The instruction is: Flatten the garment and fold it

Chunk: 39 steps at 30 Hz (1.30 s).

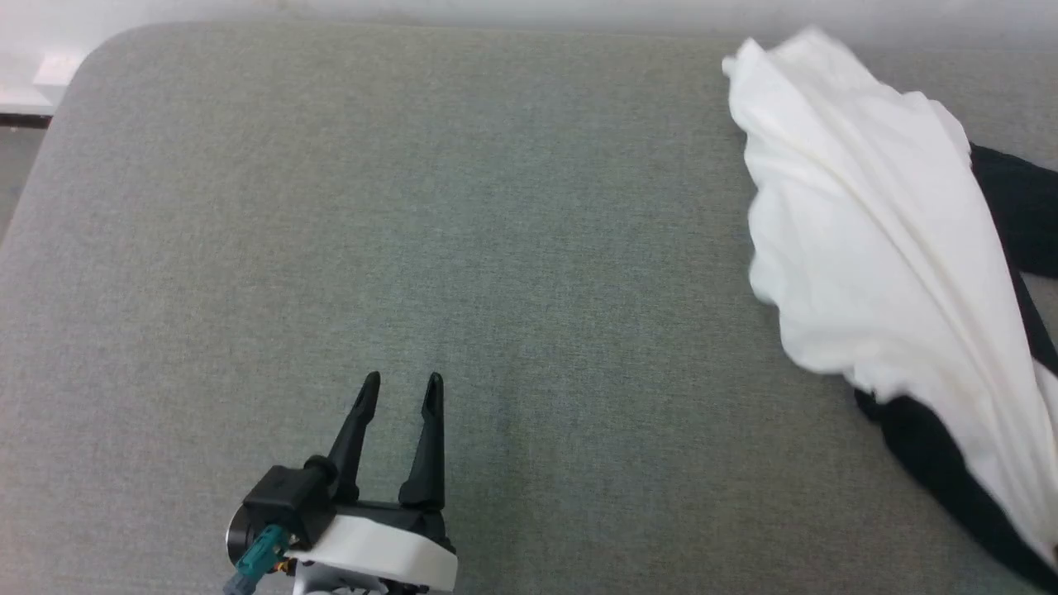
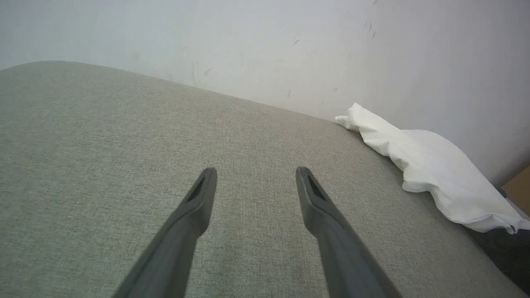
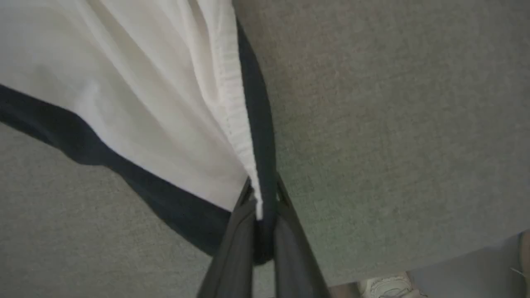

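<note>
Nearest to me, my left gripper (image 1: 402, 378) hovers over the grey cushion (image 1: 413, 207), fingers spread apart and nothing between them. My right gripper (image 3: 263, 194) is clenched on the garment (image 1: 868, 231), pinching a white hem together with black cloth. The garment lies bunched along the right side of the cushion, reaching to the far edge. I judge the flattening is only begun. Next, my left gripper should take another edge, so both can spread the cloth.
</note>
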{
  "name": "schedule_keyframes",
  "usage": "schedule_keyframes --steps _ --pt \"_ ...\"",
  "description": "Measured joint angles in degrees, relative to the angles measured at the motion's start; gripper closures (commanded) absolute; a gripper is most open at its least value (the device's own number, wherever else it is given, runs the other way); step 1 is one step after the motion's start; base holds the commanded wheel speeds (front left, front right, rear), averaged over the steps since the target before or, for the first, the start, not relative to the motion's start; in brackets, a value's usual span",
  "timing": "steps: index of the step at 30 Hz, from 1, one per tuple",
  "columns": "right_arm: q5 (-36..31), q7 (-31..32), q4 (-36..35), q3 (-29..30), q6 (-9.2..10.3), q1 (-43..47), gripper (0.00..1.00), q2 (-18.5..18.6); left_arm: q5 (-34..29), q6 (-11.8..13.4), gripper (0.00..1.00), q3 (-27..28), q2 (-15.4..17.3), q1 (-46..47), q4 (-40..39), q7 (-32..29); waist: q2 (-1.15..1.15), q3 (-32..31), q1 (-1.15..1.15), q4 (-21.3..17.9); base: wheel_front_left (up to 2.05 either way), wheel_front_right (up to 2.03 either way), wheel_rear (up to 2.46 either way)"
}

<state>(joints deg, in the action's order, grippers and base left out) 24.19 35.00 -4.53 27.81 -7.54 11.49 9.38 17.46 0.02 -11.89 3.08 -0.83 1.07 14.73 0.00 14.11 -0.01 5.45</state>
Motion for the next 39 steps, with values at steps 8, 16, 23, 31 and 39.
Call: schedule_keyframes --steps 8,16,23,31,39 --pt "-4.6 -8.1 1.1 -3.1 0.0 -2.8 0.0 -1.8 -0.4 -0.5 0.0 0.0 0.4 -0.2 0.5 0.0 0.0 -1.6 0.01 -2.0 0.0 0.0 0.0" --pt "-9.1 -22.8 -6.3 -7.4 0.0 -9.4 0.0 0.9 -0.4 -0.5 0.0 -0.3 0.8 -0.3 0.8 0.0 0.0 -4.2 0.01 -2.9 0.0 0.0 0.0" --pt "-18.1 -39.2 -10.7 -12.9 0.0 -7.7 0.0 -2.3 -0.4 -0.5 0.0 -0.2 0.7 -2.2 -1.7 0.0 0.0 -5.9 0.01 -2.8 0.0 0.0 0.0" --pt "-20.1 -45.8 -9.0 -13.4 -0.01 -1.9 0.0 -6.3 -2.1 -0.2 0.0 0.3 0.8 -4.5 -3.9 0.0 0.0 -6.7 0.01 -3.0 0.0 0.0 0.0" --pt "-19.1 -46.9 -10.3 -9.7 -0.01 -4.0 0.0 -6.4 -4.5 -4.2 0.0 -6.2 1.4 10.9 -3.8 -10.7 0.0 -5.0 0.02 -3.4 0.0 0.0 0.0"
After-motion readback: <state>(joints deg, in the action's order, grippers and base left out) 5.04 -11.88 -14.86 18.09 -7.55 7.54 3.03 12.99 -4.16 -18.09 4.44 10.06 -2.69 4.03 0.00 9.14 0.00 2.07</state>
